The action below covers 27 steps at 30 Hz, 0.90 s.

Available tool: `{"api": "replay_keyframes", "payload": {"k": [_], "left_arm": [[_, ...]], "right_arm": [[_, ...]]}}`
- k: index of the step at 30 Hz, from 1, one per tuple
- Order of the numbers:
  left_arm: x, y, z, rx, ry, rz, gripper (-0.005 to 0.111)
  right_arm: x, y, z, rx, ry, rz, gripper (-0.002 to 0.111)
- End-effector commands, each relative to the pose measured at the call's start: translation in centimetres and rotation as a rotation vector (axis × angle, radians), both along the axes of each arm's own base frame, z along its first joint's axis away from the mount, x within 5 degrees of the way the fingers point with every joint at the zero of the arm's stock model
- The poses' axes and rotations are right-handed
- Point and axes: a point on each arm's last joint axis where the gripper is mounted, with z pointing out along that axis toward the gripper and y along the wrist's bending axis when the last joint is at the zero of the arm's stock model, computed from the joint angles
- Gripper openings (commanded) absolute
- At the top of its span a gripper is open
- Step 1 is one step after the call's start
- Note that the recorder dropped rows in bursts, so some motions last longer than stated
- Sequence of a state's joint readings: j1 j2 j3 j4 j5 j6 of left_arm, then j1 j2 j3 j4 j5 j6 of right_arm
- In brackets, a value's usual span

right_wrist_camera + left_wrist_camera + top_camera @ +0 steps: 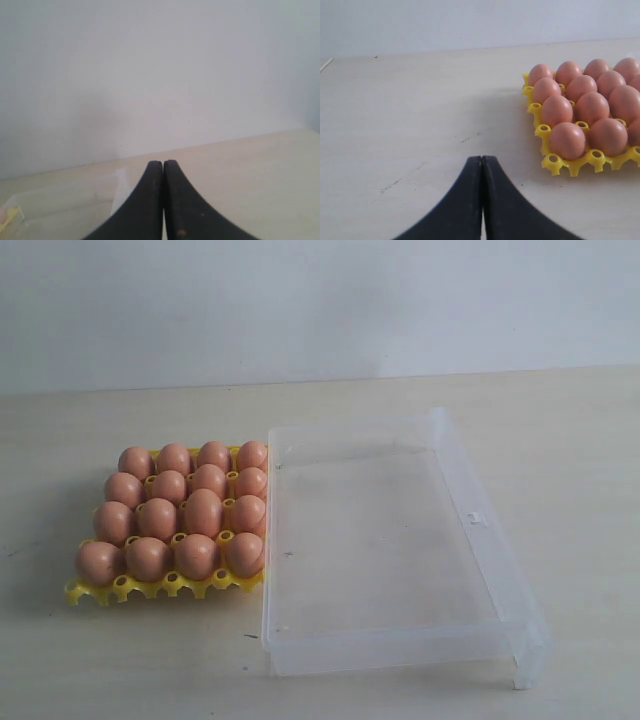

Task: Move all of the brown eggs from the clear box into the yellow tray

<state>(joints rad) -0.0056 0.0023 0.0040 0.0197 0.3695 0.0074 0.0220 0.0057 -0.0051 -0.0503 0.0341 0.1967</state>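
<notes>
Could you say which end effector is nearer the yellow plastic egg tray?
The left end effector, close beside the tray; the right end effector lies beyond the clear plastic box.

We see sixteen brown eggs (185, 512) filling every cup of the yellow tray (120, 589), which sits touching the clear box (390, 550) on the pale surface (580, 460).
</notes>
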Motion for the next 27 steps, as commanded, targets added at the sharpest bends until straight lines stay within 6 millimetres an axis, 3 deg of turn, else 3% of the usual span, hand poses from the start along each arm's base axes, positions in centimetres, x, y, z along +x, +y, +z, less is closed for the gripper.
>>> {"api": "replay_keyframes", "payload": {"k": [1,27], "left_arm": [[0.00,-0.04,0.22,-0.002,-0.015,-0.006,0.000],[0.00,-0.04,0.22,-0.002,-0.015,-0.006,0.000]], "right_arm": [[-0.01,-0.02,-0.43,-0.023,0.031,-0.003,0.000],[-0.02,0.06,-0.36,-0.051,0.022,0.004,0.000]]}}
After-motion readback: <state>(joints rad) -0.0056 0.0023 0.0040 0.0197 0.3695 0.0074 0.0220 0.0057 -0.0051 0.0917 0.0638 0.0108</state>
